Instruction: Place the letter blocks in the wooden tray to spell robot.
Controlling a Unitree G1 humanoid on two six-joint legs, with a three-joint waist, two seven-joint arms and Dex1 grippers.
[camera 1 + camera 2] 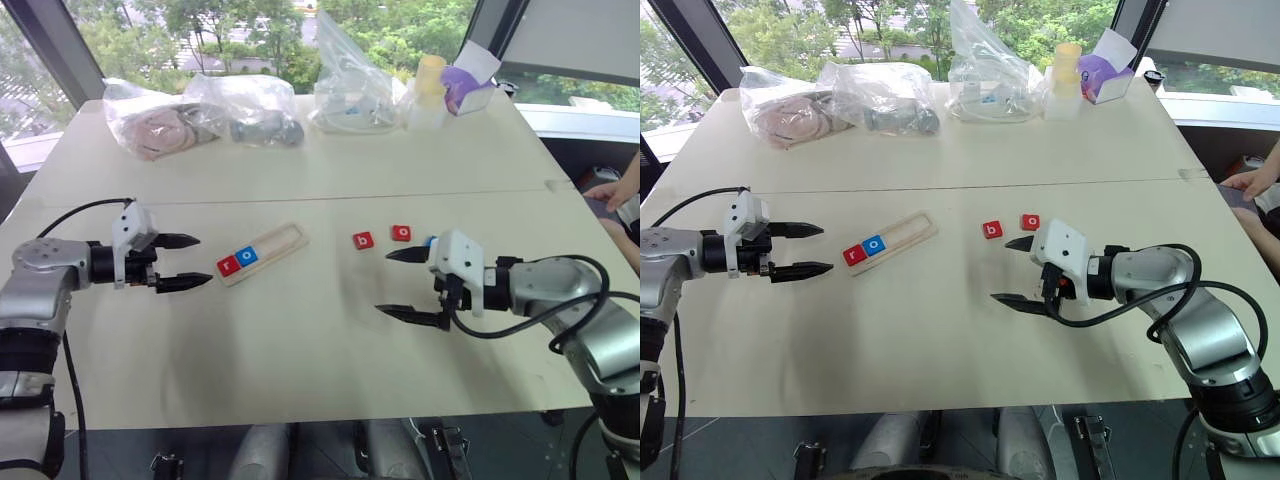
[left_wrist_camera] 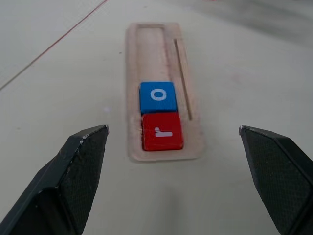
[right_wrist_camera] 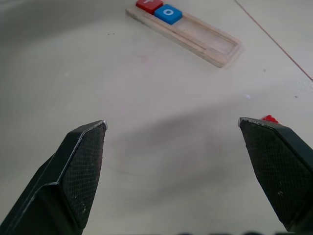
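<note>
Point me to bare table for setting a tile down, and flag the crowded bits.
Free: the wide strip nearer the robot than the wooden tray, between the left gripper and right gripper, and the gap between the tray and the red b tile. Crowded: the far edge, lined with plastic bags and a small box. In the tray, everything beyond the blue o tile is bare.

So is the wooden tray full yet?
No. The wooden tray holds only the red r and blue o at one end; the rest is bare.

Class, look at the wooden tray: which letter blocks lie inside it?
Inside the wooden tray lie a red r block at one end and a blue o block beside it; the remaining slots are bare. Nothing covers them.
</note>
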